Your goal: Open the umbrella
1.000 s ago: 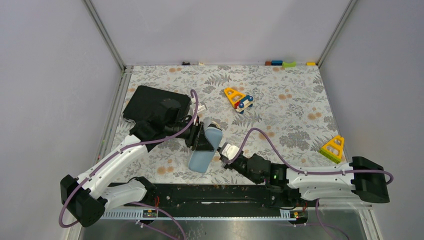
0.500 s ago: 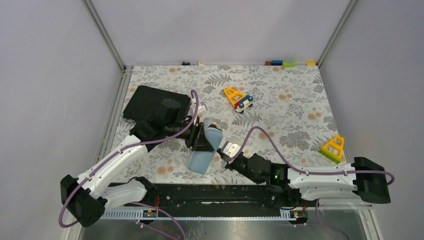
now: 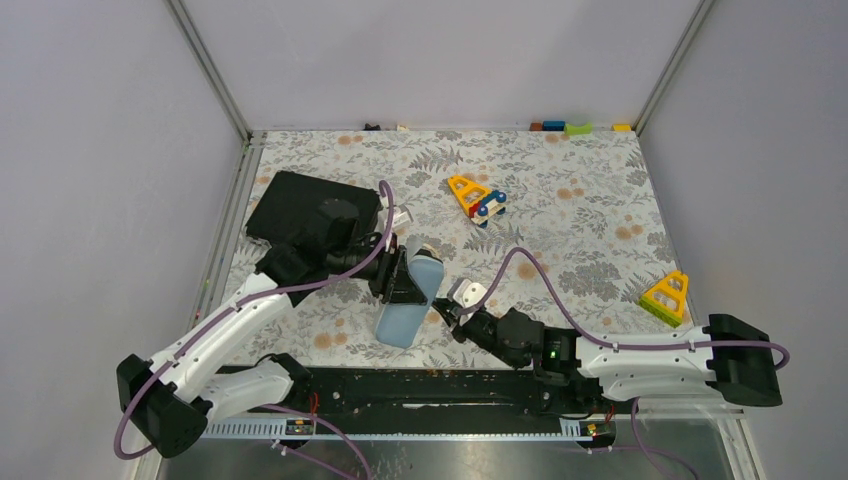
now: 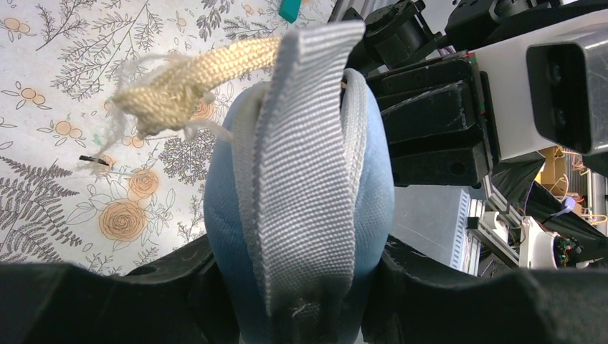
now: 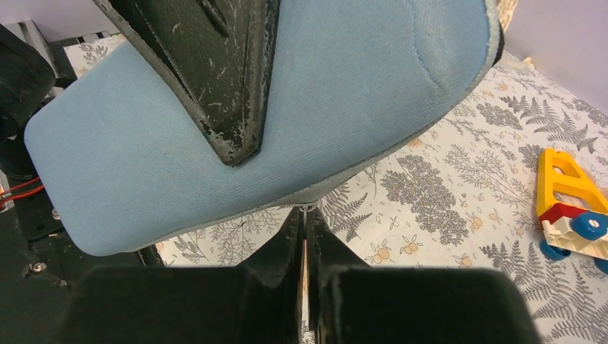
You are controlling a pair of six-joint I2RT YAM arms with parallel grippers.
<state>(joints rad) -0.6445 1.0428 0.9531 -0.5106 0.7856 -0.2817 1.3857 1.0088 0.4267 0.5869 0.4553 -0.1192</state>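
Sleeve of blue-grey fabric [image 3: 403,320], tilted over the floral table and clamped partway along by the left gripper [image 3: 407,284], its jaws half-wide around the bulk, likely to steady it. At the sleeve's edge the right gripper [image 3: 443,313] is pinched tight; whether it nips anything is unclear. Of the umbrella nothing sure shows; it is probably inside, with only a frayed tan strap [image 4: 188,84] poking from the mouth. Unsheathing seems the step in hand.

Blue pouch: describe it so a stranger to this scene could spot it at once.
On the floral table, look at the near middle, right of the black case. The blue pouch is the soft fabric piece clamped in the left gripper; it alone has a grey webbing strap and a frayed tan cord.
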